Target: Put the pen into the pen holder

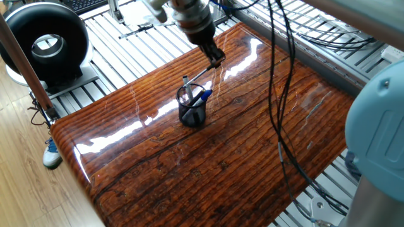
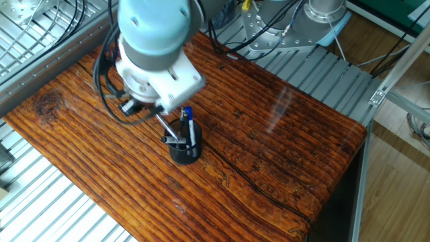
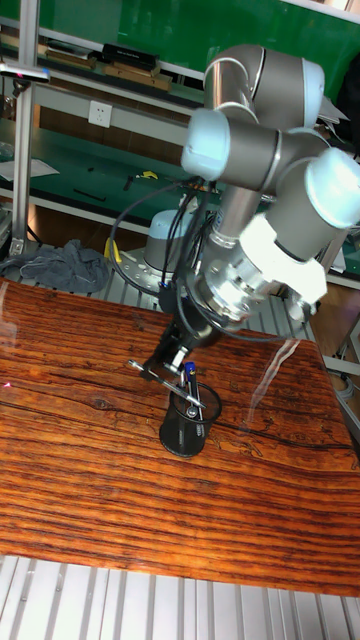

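Note:
The pen holder [image 1: 192, 113] is a small black mesh cup standing mid-table, also seen in the other fixed view [image 2: 184, 152] and the tall view [image 3: 185, 432]. The pen [image 1: 201, 77] is a thin silver stick that slants from the cup's rim up to my gripper [image 1: 215, 62], which is shut on its upper end. Its lower end sits inside the cup. In the other fixed view the pen [image 2: 168, 128] runs from under the wrist into the cup, and the fingers are hidden. In the tall view my gripper [image 3: 170, 358] hangs just above the cup's left side.
A blue-capped pen [image 1: 204, 96] and a grey pen [image 1: 185, 82] stand in the cup. Black cables [image 1: 278, 94] hang over the table's right half. A black round device [image 1: 45, 44] sits off the table's left. The wooden table [image 1: 208, 164] is glossy.

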You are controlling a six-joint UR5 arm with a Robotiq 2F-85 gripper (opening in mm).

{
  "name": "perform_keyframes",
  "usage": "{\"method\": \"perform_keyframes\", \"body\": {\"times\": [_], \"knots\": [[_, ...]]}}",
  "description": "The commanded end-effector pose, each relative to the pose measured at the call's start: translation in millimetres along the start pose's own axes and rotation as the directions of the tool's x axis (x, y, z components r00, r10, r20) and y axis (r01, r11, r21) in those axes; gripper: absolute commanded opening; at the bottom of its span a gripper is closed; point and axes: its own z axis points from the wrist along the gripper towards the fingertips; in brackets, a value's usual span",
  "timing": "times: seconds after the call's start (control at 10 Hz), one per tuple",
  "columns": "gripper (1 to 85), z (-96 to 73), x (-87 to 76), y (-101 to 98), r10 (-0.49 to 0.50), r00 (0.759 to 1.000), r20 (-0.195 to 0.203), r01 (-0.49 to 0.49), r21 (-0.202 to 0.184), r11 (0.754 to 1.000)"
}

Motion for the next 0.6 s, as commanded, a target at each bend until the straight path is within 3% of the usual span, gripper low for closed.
{"method": "perform_keyframes", "body": {"times": [0.0,0.1,0.5], "knots": [[1.3,-2.3,-4.6,-9.4,-0.028,0.995,-0.094,0.031,0.030,0.999],[1.3,-2.8,-1.9,-8.8,-0.035,0.992,-0.117,0.038,0.028,0.999],[1.3,-1.9,-12.6,4.8,-0.062,0.991,-0.121,0.060,-0.021,0.998]]}}
